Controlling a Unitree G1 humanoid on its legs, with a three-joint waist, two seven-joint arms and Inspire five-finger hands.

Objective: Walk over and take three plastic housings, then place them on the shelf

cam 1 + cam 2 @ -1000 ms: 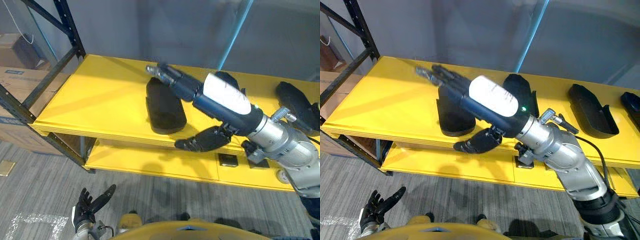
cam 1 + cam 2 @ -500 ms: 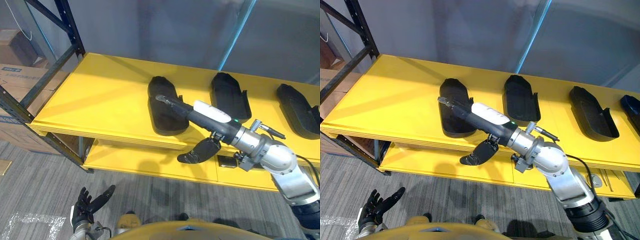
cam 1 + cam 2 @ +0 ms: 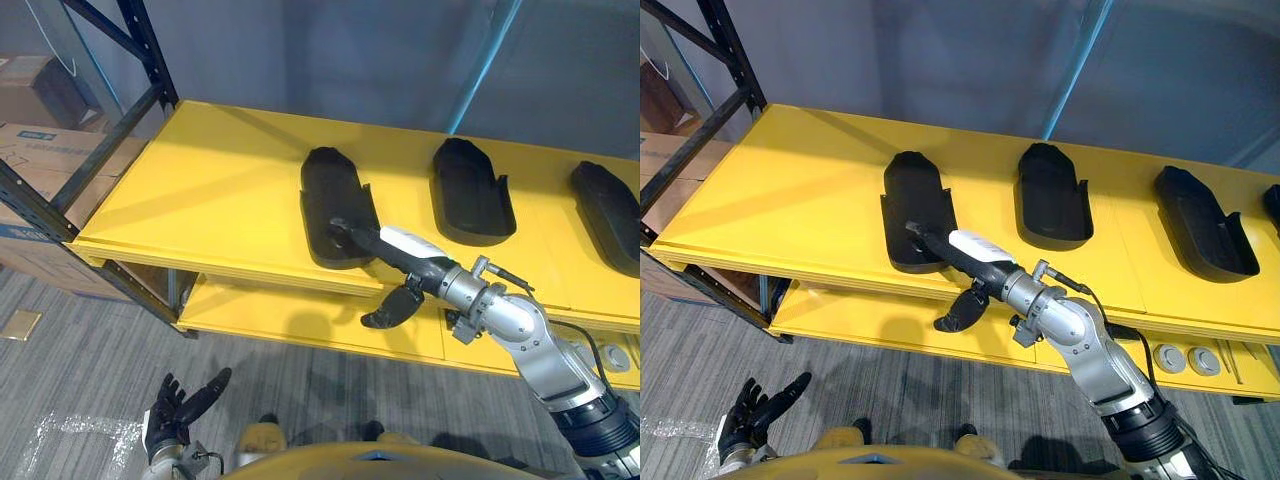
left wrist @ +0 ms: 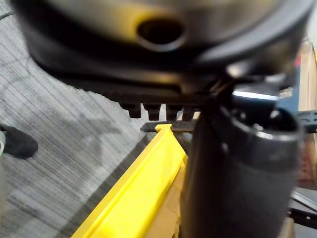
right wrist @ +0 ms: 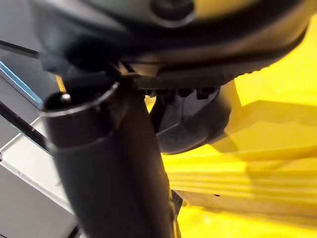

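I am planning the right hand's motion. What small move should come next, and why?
Probably move the right hand down onto the leftmost housing and close it to grasp the housing. That housing lies flat on the yellow shelf, and the hand's fingers lie straight over its near end, holding nothing.

The yellow shelf (image 3: 200, 190) is bright and lit evenly from above, but the grey wall (image 3: 330, 50) at the top of the frame is dimmer. Soft shadows fall below the right hand (image 3: 400, 256), on the shelf's front edge and on the floor (image 3: 90, 360) low in the frame.
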